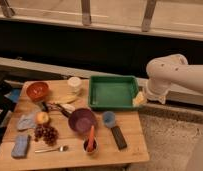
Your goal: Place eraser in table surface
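The eraser (118,136), a flat black block, lies on the tan wooden table surface (135,125) near the front right, just in front of a small blue cup (109,118). The white arm (170,75) reaches in from the right. My gripper (140,98) hangs at the right edge of the green tray (113,92), well behind the eraser and apart from it. Nothing shows in the gripper.
A purple bowl (82,120), a cup with an orange stick (90,144), a fork (51,149), grapes (46,133), a peach (42,117), a blue sponge pad (20,146), an orange bowl (37,90), a white cup (74,84) and a banana (62,99) crowd the table's left and middle.
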